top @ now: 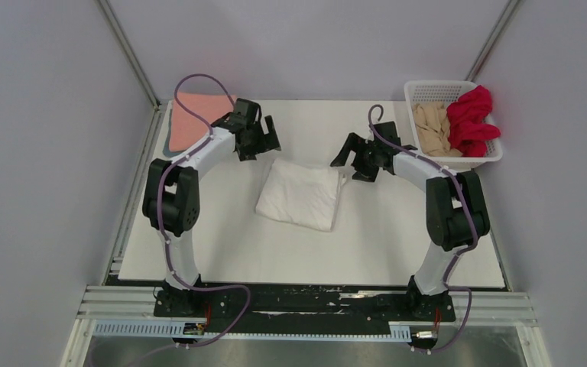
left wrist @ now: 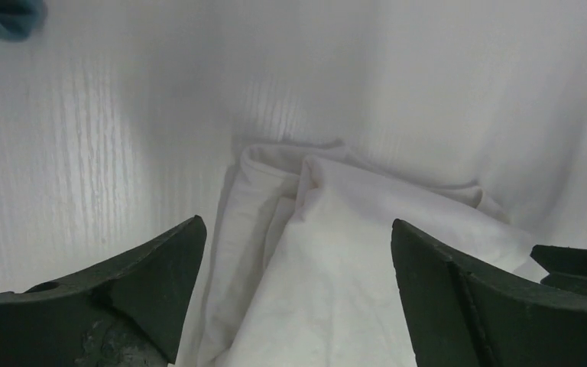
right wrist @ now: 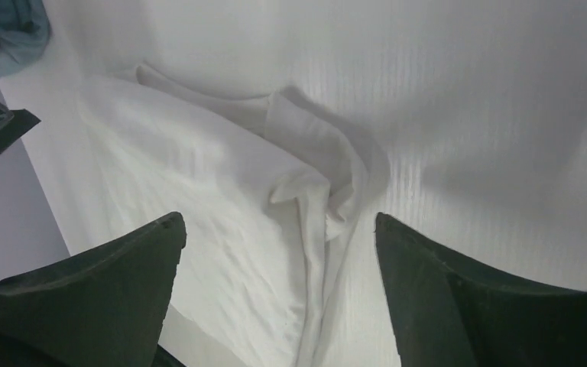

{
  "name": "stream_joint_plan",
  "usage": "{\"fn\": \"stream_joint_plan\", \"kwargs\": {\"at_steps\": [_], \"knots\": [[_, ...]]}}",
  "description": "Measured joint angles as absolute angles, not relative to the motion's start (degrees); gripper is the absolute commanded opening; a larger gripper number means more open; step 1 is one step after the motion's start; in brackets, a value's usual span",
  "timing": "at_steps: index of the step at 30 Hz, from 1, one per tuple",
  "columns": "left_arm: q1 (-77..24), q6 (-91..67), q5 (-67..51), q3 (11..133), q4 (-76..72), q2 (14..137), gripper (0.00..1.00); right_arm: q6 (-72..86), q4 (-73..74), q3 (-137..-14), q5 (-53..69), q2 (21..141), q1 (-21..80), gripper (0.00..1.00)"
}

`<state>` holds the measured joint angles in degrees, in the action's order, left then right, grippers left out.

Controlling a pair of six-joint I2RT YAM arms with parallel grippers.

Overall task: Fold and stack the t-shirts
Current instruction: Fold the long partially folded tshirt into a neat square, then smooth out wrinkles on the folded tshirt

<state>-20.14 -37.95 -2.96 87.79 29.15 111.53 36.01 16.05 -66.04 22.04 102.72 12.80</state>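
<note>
A folded white t-shirt (top: 300, 194) lies in the middle of the table. My left gripper (top: 262, 144) is open just above its far left corner; the left wrist view shows the white cloth (left wrist: 336, 252) between the spread fingers. My right gripper (top: 354, 158) is open over its far right corner, where the cloth (right wrist: 275, 199) bunches in a crease. A salmon pink t-shirt (top: 196, 115) lies folded at the far left on top of a grey-blue one (top: 168, 145). A red t-shirt (top: 471, 118) and a beige one (top: 432, 128) sit crumpled in the basket.
A white plastic lattice basket (top: 428, 92) stands at the far right corner of the white table (top: 397, 237). Grey walls close in both sides and the back. A bit of grey-blue cloth (right wrist: 19, 30) shows at the right wrist view's top left.
</note>
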Motion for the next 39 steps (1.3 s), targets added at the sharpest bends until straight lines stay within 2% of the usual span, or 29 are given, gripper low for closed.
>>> {"fn": "stream_joint_plan", "kwargs": {"at_steps": [6, 12, 19, 24, 29, 35, 39], "knots": [[-19.1, -37.2, -6.4, 88.2, 26.9, 109.1, 1.00, 31.6, 15.8, -68.1, 20.6, 100.3, 13.8, 1.00], [-19.9, -37.9, -17.0, 82.7, 21.6, 105.1, 1.00, 34.3, 0.8, -59.2, 31.7, 91.6, 17.3, 1.00], [-20.6, -39.8, -23.6, 84.6, 17.1, 113.2, 1.00, 38.5, -10.0, -58.4, 35.0, 101.1, 18.2, 1.00], [-20.4, -40.6, -23.2, 87.9, 17.3, 121.9, 1.00, 39.0, -10.7, -58.8, 31.5, 109.5, 16.4, 1.00], [-19.9, -41.8, -22.4, 88.9, 16.6, 122.6, 1.00, 39.6, -14.2, -60.9, 33.1, 112.9, 14.8, 1.00], [-19.9, -42.5, -21.0, 88.1, 16.0, 121.9, 1.00, 37.3, -11.0, -63.9, 32.2, 113.5, 14.7, 1.00], [-20.0, -41.8, -17.3, 86.1, 18.0, 118.6, 1.00, 33.9, -4.5, -64.5, 26.5, 109.1, 14.7, 1.00]]}}
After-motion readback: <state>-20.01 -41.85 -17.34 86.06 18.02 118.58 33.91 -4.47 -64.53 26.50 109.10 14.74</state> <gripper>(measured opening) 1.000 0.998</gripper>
